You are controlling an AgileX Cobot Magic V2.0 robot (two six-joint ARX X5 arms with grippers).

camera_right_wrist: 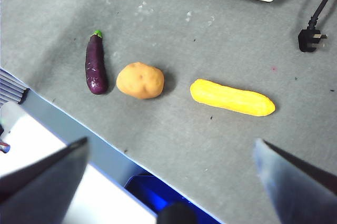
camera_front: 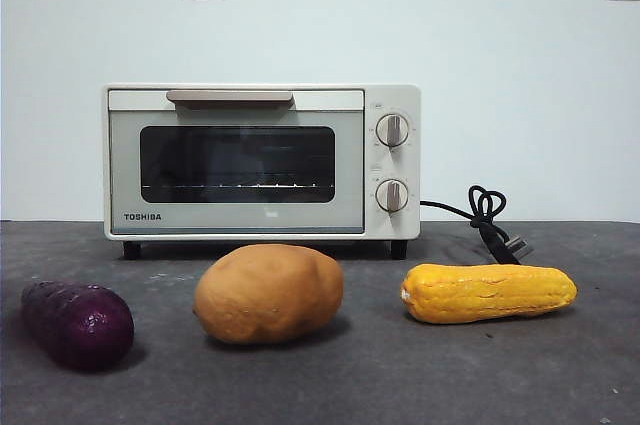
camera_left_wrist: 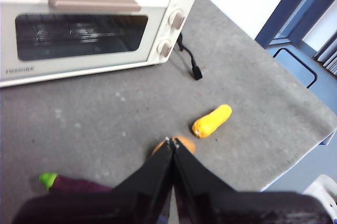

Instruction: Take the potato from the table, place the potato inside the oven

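The tan-orange potato lies on the dark grey table in front of the cream-white Toshiba oven, whose glass door is closed. High above the table, my left gripper is shut and empty, and its tips cover most of the potato. My right gripper is open and empty, up over the table's near edge, with the potato well beyond it. Neither arm shows in the front view.
A dark purple eggplant lies left of the potato. A long yellow bumpy vegetable lies to its right. The oven's black cord and plug rest at the back right. The table's edge runs close under my right gripper.
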